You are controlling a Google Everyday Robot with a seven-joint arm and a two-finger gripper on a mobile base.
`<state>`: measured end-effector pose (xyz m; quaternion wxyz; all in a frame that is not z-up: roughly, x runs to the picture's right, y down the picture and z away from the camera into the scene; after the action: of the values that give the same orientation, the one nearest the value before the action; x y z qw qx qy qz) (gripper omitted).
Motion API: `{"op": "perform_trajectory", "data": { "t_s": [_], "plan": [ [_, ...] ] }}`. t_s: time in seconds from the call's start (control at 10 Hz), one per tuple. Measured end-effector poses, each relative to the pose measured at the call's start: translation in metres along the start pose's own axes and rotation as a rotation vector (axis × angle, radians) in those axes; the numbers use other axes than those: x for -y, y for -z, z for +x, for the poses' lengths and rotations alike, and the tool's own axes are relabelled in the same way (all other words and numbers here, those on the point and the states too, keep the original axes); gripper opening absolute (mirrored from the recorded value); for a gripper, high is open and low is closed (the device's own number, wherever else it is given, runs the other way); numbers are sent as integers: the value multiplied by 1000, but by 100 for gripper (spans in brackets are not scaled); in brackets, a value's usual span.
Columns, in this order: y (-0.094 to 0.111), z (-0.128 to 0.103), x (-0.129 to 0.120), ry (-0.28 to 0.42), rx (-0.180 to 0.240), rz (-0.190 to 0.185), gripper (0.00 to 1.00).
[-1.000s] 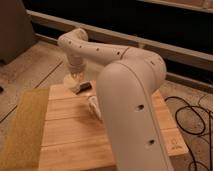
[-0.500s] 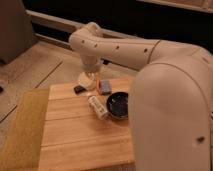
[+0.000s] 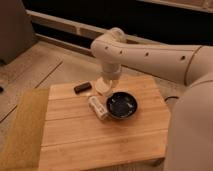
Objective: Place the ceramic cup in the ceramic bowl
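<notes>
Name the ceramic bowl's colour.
The ceramic bowl is glossy black, camera view; the gripper hangs close beside it.

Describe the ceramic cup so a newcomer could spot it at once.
Above the wooden table, look in the gripper's fingers. The ceramic cup is there, between the black block and the ceramic bowl. It is short and cream-white, unlike the longer white bottle.

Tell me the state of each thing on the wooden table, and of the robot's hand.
hand: well above the wooden table, just beyond the bowl's left rim.
ceramic cup: at the hand, not yet in the bowl; lifted.
ceramic bowl: upright on the table, empty.
white bottle: lying on its side beside the bowl.
black block: lying flat, untouched.
</notes>
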<state>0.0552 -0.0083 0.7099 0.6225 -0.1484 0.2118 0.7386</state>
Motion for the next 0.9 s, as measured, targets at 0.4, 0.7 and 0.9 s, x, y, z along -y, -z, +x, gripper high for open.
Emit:
{"op": "perform_trajectory", "data": {
  "t_s": [0.4,0.7,0.9],
  "plan": [
    [-22,8,53,-99,-21,-62,0],
    [-38,0,97,-163,-27,-122,0],
    [-55,-1,118,-195,-48,-156,0]
  ]
}}
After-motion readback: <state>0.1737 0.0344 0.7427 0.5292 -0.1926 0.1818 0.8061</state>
